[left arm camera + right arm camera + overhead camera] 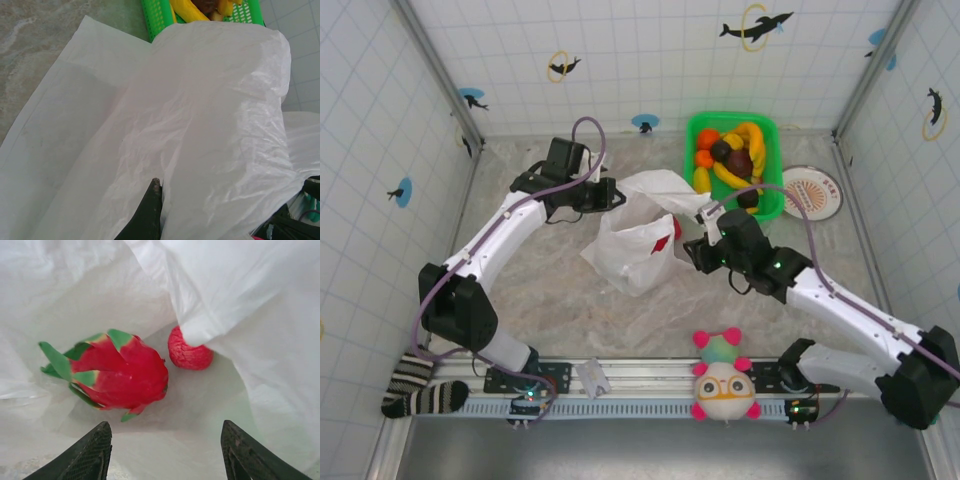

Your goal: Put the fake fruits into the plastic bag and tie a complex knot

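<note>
The white plastic bag (632,252) lies mid-table with its mouth facing right. My left gripper (608,194) is shut on the bag's upper edge; in the left wrist view one dark finger (149,212) presses into the film (210,100). My right gripper (696,252) is at the bag's mouth, open, with nothing between its fingertips (100,442). Inside the bag (260,300) lie a pink dragon fruit (117,372) and a small red bumpy fruit (187,354), apart from the jaws. More fake fruits (732,155), orange, yellow bananas and dark purple, sit in the green basket.
The green basket (768,180) stands at the back right, its corner (155,15) just past the bag. A round patterned disc (814,192) lies to its right. A plush toy with glasses (722,380) and a striped sock (420,392) rest at the near edge.
</note>
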